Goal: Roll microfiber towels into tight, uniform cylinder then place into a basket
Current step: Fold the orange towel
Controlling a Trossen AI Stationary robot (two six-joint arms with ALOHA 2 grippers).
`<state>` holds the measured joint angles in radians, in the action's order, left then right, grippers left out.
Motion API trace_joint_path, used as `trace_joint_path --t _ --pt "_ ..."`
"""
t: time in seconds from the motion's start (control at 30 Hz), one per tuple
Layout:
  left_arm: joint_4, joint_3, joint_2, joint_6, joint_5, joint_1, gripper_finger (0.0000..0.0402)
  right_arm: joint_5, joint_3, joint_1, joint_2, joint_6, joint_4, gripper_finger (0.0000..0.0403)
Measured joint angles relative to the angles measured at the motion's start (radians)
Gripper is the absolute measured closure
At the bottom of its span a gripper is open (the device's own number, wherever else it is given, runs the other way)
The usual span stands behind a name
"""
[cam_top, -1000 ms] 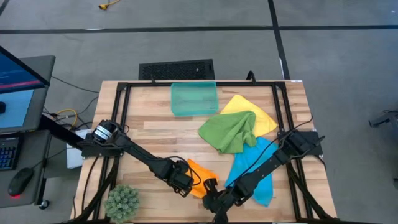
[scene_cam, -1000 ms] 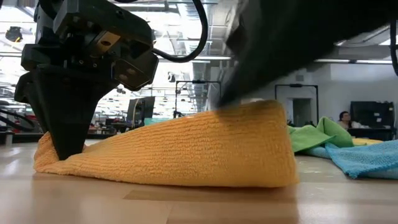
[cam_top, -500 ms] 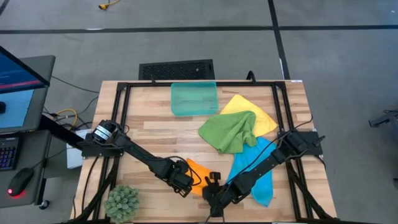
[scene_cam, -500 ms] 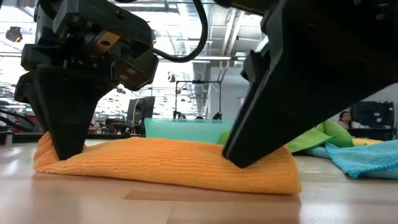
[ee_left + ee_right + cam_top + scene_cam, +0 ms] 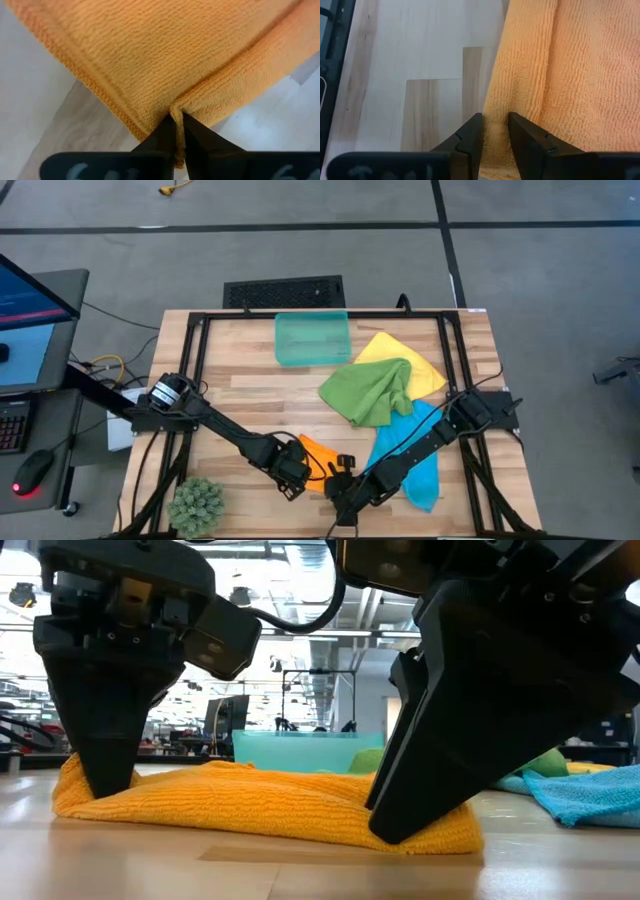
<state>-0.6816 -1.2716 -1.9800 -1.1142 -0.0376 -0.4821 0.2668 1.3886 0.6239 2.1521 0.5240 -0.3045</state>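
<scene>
Orange towel, flattened, ribbed pile

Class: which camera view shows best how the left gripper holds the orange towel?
The left wrist view: the left gripper pinches a fold of the orange towel between nearly shut fingers. The low view shows it pressing one end of the towel down. The high view shows only where it sits. The right wrist view misses it.

Even, bright overhead light fills the high view, with only soft shadows on the table. In the low view, ceiling lights glare behind the arms, which stand as dark, slightly soft shapes. The wrist views are evenly lit; their near fingers are blurred.
</scene>
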Motion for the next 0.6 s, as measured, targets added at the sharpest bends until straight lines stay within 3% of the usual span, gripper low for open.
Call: trace_joint_path --t 0.4,0.6 --pt "0.001 0.0 0.0 0.122 0.003 -0.031 0.0282 0.0 -0.002 0.004 0.002 -0.001 -0.002 0.0282" --pt "-0.04 -0.022 -0.001 0.219 -0.006 -0.04 0.0268 -0.001 -0.003 0.004 0.003 -0.001 -0.001 0.0282"
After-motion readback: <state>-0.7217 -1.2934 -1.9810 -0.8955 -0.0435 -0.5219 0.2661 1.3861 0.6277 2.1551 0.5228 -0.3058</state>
